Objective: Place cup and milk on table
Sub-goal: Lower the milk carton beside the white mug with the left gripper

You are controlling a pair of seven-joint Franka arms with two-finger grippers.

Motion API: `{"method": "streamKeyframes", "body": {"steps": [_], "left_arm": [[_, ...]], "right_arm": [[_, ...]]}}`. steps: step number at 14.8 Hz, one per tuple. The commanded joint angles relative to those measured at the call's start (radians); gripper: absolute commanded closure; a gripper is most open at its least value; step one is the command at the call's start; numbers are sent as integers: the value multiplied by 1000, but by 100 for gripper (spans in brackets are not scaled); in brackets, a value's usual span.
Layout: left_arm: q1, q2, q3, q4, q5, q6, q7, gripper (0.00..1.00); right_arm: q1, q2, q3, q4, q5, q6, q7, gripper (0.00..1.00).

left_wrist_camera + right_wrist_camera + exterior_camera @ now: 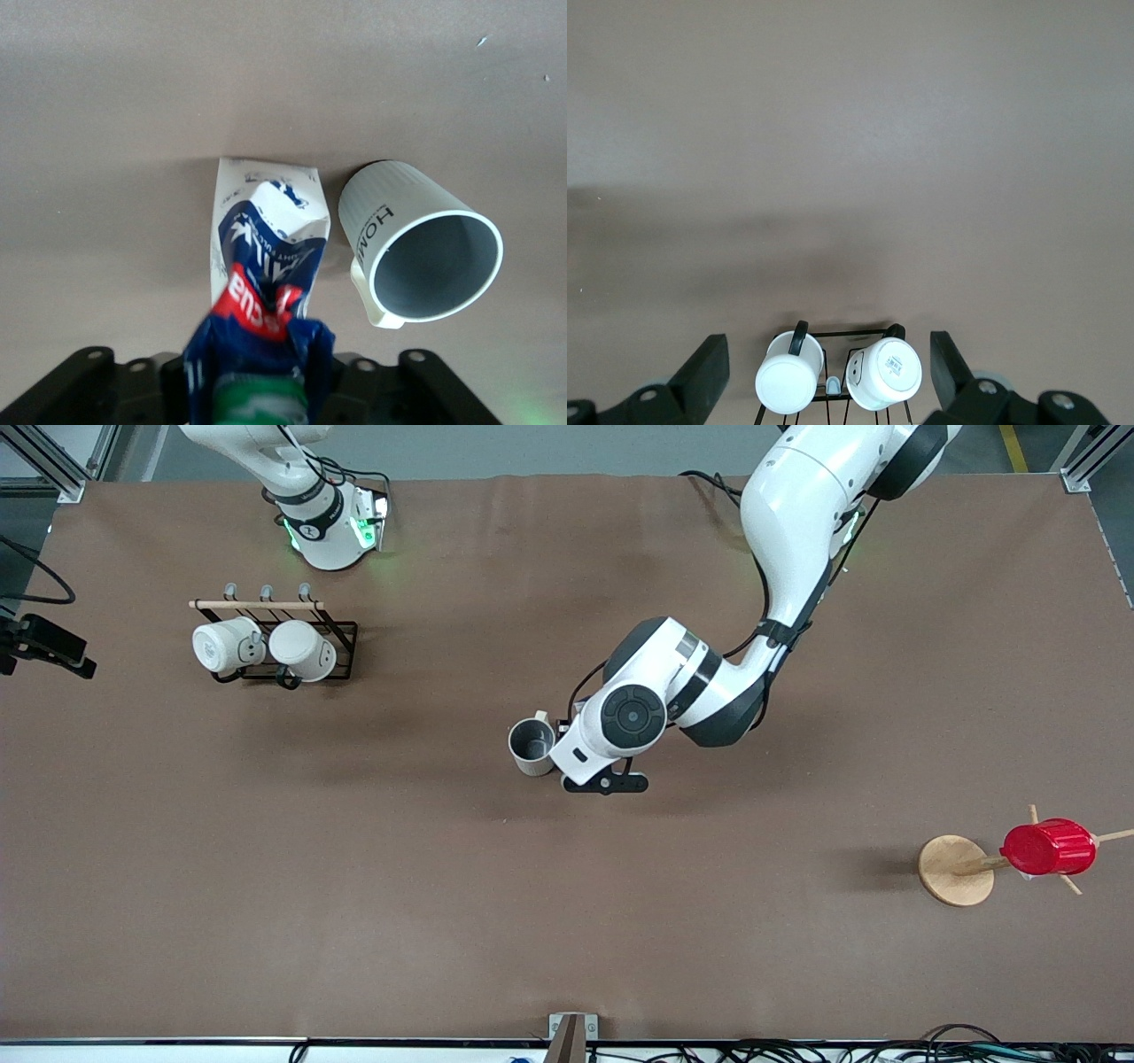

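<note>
The cream cup point(532, 746) stands upright on the brown table point(567, 921) near its middle, grey inside showing. In the left wrist view the cup point(425, 252) stands close beside the blue and white milk carton point(266, 248), with a narrow gap between them. My left gripper point(589, 748) is over the carton and hides it in the front view. In the left wrist view this gripper point(261, 359) is shut on the carton's top by the green cap, and the carton's base rests on the table. My right gripper point(828, 354) waits open and empty above the mug rack.
A black wire rack point(341, 633) with two white mugs point(266, 646) stands toward the right arm's end. A red ribbed cup point(1048, 847) hangs on a wooden peg stand point(955, 871) toward the left arm's end, nearer the front camera.
</note>
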Motion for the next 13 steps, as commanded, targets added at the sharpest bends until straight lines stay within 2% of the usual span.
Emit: {"method": "streamKeyframes", "body": {"steps": [1, 2, 3, 11, 13], "left_arm": [[-8, 1, 9, 8, -6, -7, 34, 28], [-10, -2, 9, 8, 0, -2, 36, 3], [-8, -11, 8, 8, 26, -1, 38, 0], [50, -98, 8, -3, 77, 11, 52, 0], [88, -141, 6, -15, 130, 28, 50, 0]], "right_arm": [[-15, -4, 7, -3, 22, -6, -11, 0], [-14, -4, 7, -3, 22, -4, -13, 0], [-12, -4, 8, -3, 22, -4, -13, 0], [-14, 3, 8, 13, 22, -9, -13, 0], [-11, 5, 8, 20, 20, -7, -5, 0]]}}
